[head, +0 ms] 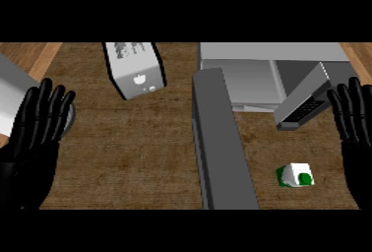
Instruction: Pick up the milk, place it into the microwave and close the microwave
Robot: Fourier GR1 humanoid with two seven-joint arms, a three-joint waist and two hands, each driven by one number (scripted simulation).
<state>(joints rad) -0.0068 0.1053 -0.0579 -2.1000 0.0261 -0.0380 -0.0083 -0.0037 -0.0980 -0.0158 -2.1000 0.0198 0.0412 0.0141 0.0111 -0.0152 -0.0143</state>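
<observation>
A small white and green milk carton [295, 175] stands on the brown counter at the lower right. Behind it, at the top right, is the grey microwave [251, 81] with its cavity showing. Its door [306, 101] is swung open toward me on its left side. My right hand [354, 115] is at the right edge, fingers straight and pointing up, above and right of the carton and apart from it. My left hand [40, 120] rests at the left edge, open, fingers up, holding nothing.
The open door, a long grey bar [222, 142], runs from the microwave down the middle of the counter, left of the milk. A white appliance [136, 69] lies tilted at the top centre. A grey round object [69, 118] shows behind my left hand.
</observation>
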